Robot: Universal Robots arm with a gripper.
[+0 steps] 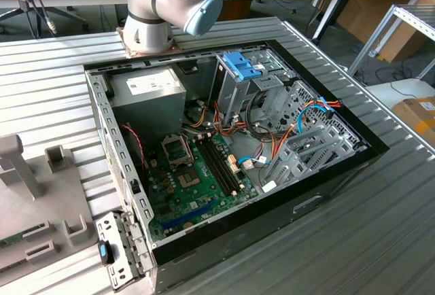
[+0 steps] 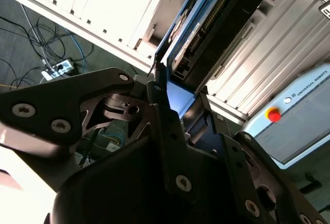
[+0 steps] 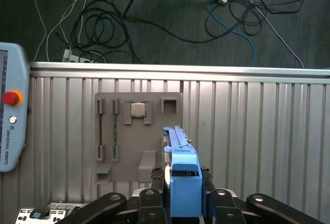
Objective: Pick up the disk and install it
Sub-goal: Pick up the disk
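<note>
The jaws stand closed to the disk's thickness: the gripper (image 3: 184,181) clamps the disk (image 3: 181,154) edge-on between its two black fingers (image 3: 159,176), the blue carrier frame standing out beyond the fingertips. In the second wrist view the same hold shows from the other side, with the gripper (image 2: 178,94) pinching one end of the disk (image 2: 216,22) and the dark body and its connector edge reaching away from it. The disk hangs in the air over the ribbed metal table (image 3: 258,131), above the grey fixture plate (image 3: 154,123), touching neither as far as can be told. So the picking-up part looks done. The installing part is not: the open computer case (image 1: 319,196) lies well apart from the plate (image 1: 41,200), which sits at the exterior view's left, and the drive cage (image 1: 234,94) at the far side of the case, topped by a blue plastic latch (image 1: 241,64), has no disk being fed into it.
</note>
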